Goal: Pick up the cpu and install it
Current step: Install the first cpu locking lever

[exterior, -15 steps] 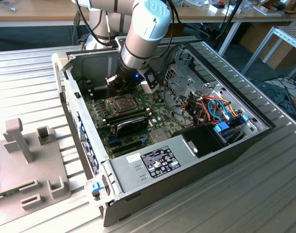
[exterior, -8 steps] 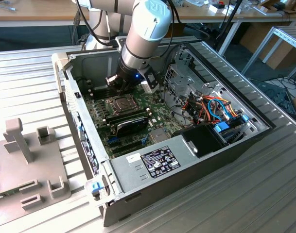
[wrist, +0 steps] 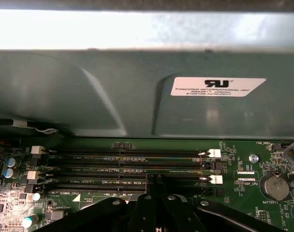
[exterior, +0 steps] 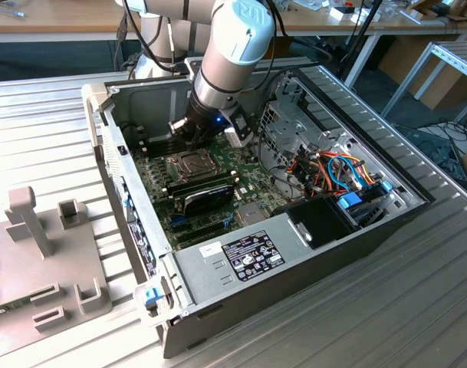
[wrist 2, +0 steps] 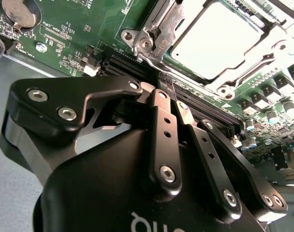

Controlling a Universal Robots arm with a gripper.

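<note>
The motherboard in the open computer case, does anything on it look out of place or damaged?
Nothing stands out. The cpu lies flat and square in its socket frame, the memory slots run straight and parallel, and the end effector hangs above those slots with its tips together, holding nothing.

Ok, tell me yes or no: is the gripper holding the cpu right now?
No. In the second wrist view the cpu sits in the socket frame, apart from the gripper, whose fingertips are closed together with nothing between them.
</note>
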